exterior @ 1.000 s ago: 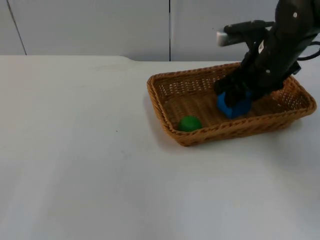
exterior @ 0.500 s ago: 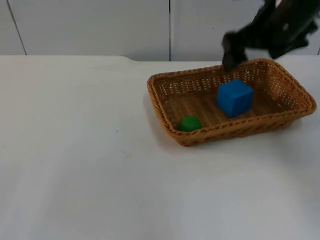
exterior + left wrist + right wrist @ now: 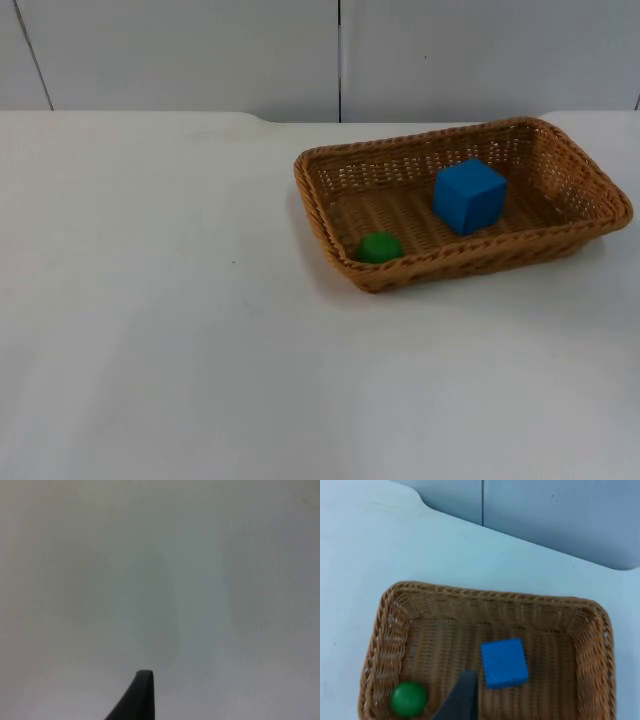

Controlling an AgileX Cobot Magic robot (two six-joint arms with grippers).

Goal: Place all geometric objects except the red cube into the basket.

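My right hand (image 3: 462, 700), grip state untellable, has lifted away, leaving the blue plastic cube (image 3: 469, 196) at two o'clock of the green ball (image 3: 379, 247) inside the brown woven wicker basket (image 3: 322, 215), so sorting looks finished.

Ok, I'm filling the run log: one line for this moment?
basket: blue cube, green ball inside | right gripper: above basket | left gripper: waiting over table
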